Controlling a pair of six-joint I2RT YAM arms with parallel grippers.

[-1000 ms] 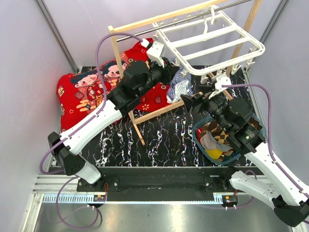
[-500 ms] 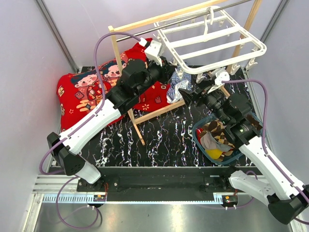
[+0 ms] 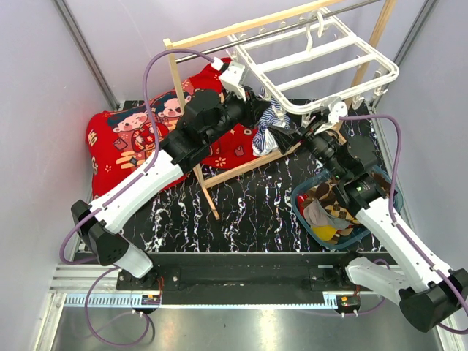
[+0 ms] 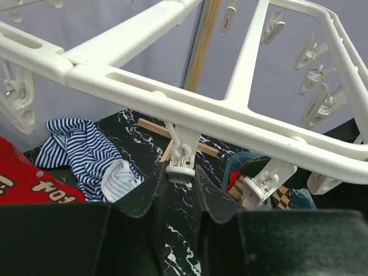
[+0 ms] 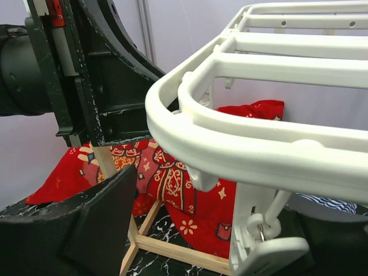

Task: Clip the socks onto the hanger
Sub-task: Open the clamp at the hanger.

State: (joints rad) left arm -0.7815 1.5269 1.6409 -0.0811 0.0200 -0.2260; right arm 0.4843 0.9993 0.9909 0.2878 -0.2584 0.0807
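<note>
The white hanger (image 3: 322,62) hangs tilted from the pole at the back. My left gripper (image 3: 257,110) reaches under its left edge. In the left wrist view its jaws (image 4: 181,181) are nearly together, pinching the lower end of a dangling clip peg (image 4: 181,164). My right gripper (image 3: 291,137) sits just below the hanger's near-left corner. In the right wrist view it is open (image 5: 190,236) and empty, with the frame's corner (image 5: 190,132) and another peg (image 5: 259,230) above it. The socks, checkered (image 3: 338,208) and grey (image 3: 318,217), lie in the blue basket (image 3: 300,212).
A light wooden pole rack (image 3: 194,157) stands around the hanger, its base bar (image 3: 248,162) on the black marble table. A blue-and-white striped cloth (image 3: 269,131) and a red printed cloth (image 3: 124,135) lie at the back left.
My right arm has moved slightly up and left, staying close to the hanger's near-left corner. The hanger has swung slightly. My left arm has stayed almost still.
</note>
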